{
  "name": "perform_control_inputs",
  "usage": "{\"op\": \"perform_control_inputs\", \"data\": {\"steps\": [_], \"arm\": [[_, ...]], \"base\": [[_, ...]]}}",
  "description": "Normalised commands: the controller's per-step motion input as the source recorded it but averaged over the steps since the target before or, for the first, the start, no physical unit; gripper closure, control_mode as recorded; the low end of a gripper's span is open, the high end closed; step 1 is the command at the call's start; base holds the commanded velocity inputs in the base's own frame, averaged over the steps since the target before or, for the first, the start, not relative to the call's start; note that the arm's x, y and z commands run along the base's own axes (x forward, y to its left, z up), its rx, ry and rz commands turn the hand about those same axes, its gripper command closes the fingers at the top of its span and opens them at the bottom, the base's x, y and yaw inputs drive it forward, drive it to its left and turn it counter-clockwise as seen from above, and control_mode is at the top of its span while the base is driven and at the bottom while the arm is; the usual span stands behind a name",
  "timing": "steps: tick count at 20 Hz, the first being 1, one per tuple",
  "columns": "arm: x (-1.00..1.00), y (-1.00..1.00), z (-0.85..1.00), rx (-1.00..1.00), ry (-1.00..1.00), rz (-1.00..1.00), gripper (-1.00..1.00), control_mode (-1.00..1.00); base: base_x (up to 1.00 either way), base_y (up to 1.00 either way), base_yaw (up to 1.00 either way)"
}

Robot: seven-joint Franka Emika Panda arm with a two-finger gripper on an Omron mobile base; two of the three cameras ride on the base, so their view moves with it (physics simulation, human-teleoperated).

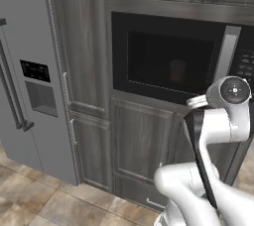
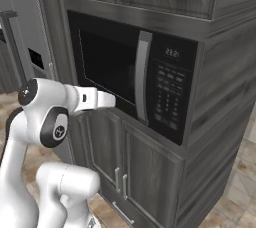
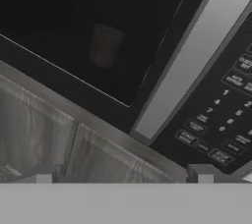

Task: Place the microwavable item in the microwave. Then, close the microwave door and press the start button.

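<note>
The microwave sits built into dark wood cabinets, in the upper right of the left base view and the centre of the right base view. Its door looks shut, flush with the front. Through the dark window the small cup shows dimly, standing upright inside; in the hand view it appears as a faint pinkish shape in the upper middle of the frame. So the cup seems to be in place and the door closed, which would leave only the start button.

The gripper hangs in front of the microwave's lower edge, its two grey tips standing wide apart at the bottom of the hand view, holding nothing. The silver handle bar runs diagonally through the right half of that view, and the keypad lies at the right edge.

The main risk is a wrong press. The keys are small and packed close, though their labels are just clear enough to tell which is start. With the tips spread this wide, one might land on a neighbouring key, or both might straddle the target. A push coming in at an angle could also catch the handle bar just beside the keypad.
</note>
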Motion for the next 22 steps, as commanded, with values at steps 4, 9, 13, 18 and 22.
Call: {"op": "perform_control_inputs", "data": {"steps": [4,9,13,18,22], "arm": [[-0.47,-0.66,0.00,0.04,0.21,0.01,-1.00,-1.00],[-0.08,-0.25,-0.37,-0.01,0.12,0.00,-1.00,-1.00],[0.03,0.01,-0.33,-0.20,0.01,0.02,-1.00,-1.00],[0.11,-0.08,-0.20,-0.18,0.19,0.00,-1.00,-1.00],[0.19,-0.25,-0.17,-0.13,0.21,0.00,-1.00,-1.00]], "base": [[0.00,0.00,0.00],[0.00,0.00,0.00],[0.00,0.00,0.00],[0.00,0.00,0.00],[0.00,0.00,0.00]]}}
